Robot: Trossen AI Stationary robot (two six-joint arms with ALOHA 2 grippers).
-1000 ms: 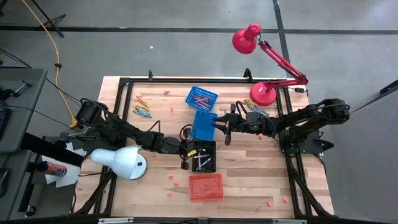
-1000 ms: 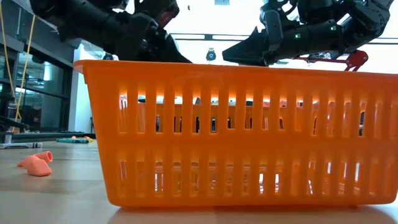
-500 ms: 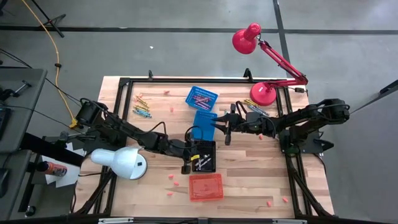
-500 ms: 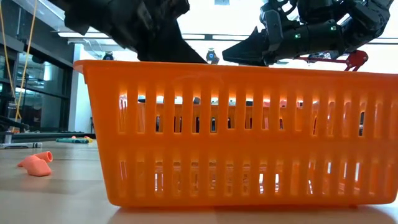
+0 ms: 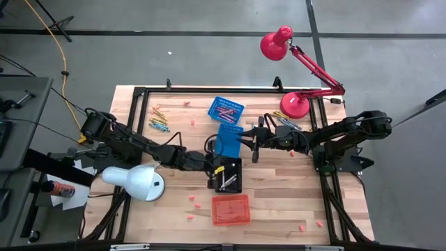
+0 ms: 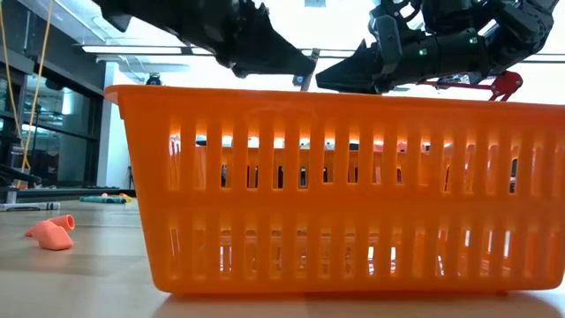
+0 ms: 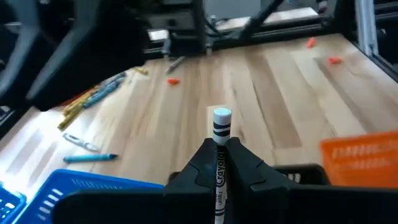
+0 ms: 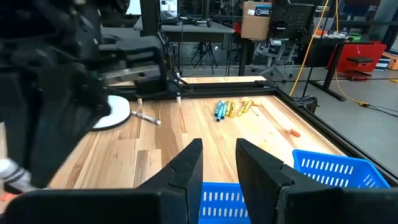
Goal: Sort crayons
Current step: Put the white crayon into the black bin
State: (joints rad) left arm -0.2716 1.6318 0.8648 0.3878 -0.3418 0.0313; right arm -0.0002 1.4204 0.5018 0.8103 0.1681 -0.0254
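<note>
The right gripper (image 8: 219,163) is hanging over a blue basket (image 8: 227,202), its two dark fingers (image 8: 188,165) standing a little apart with nothing between them. A second blue basket (image 8: 333,169) is sitting nearby. Blue and yellow crayons (image 8: 231,109) are lying farther along the wooden table (image 8: 186,140).

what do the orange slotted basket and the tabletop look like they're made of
Orange slotted basket: likely moulded plastic, slightly glossy; light glows through its thin slotted walls.
Tabletop: pale wood, apparently butcher-block planks; visible grain and plank seams, smooth satin finish.
</note>
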